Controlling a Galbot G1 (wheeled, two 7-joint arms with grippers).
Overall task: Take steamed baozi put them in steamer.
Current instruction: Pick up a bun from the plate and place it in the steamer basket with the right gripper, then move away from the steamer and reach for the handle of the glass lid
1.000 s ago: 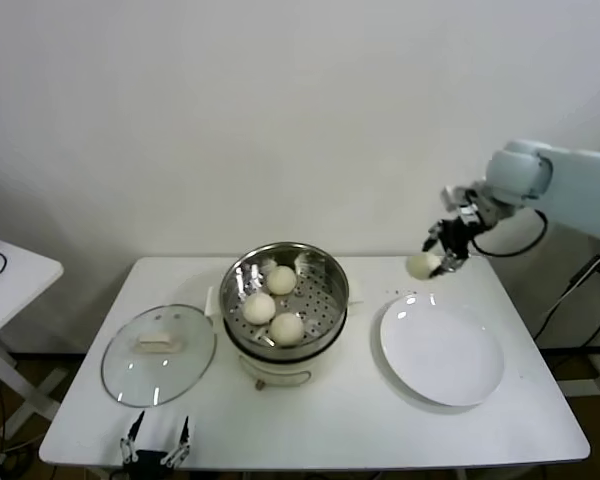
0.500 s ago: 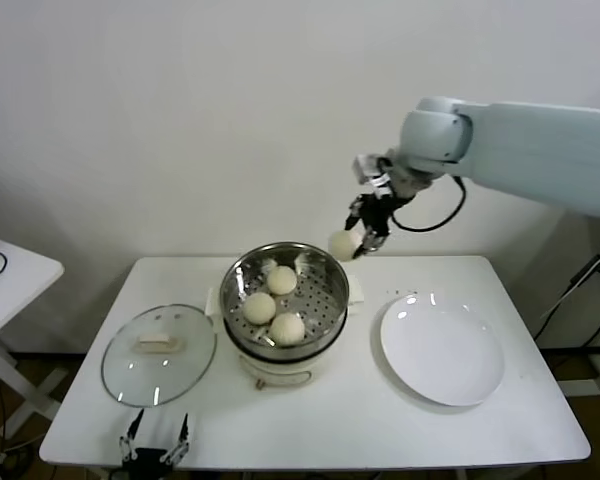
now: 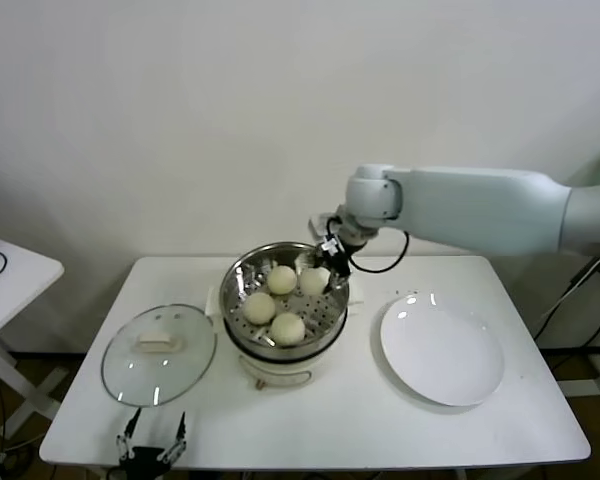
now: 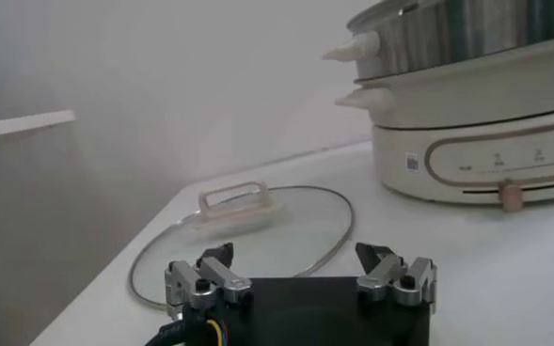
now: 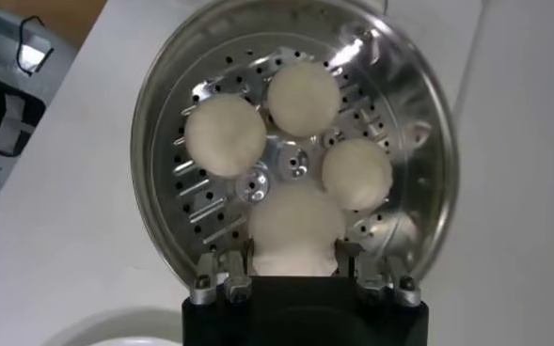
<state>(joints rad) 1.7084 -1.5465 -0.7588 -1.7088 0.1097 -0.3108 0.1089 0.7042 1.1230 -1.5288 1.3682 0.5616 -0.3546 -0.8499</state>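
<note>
Since a second ago, your right arm has swung in from beyond the flat white round plate [image 3: 442, 351] to the far right rim of the round shiny stainless-steel steamer basket [image 3: 242, 275], bringing the fourth bun along. You now have the right gripper [image 3: 328, 262] reaching down into the basket, its jaws clamped on the small round cream-white dough bun [image 3: 314, 281]. From the right wrist view, that bun [image 5: 295, 228] sits squeezed between the two fingers [image 5: 222, 273] above the perforated bottom; you cannot tell whether it touches the metal.

Three other cream-white baozi lie on the steamer floor: one toward the back [image 3: 281, 279], one on the left [image 3: 259, 307] and one at the front [image 3: 287, 327]. They sit close together, and the gripped bun is just beside the back one.

The basket rests on its cream-white electric pot base [image 3: 280, 373] near the middle of the white table [image 3: 380, 430]. Your plate lies to the right of the pot, with nothing on it. A round glass lid with a cream handle [image 3: 159, 353] lies flat to the left.

Your left gripper [image 3: 154, 446] waits at the near table edge, just in front of the lid, its jaws spread wide and holding nothing.
</note>
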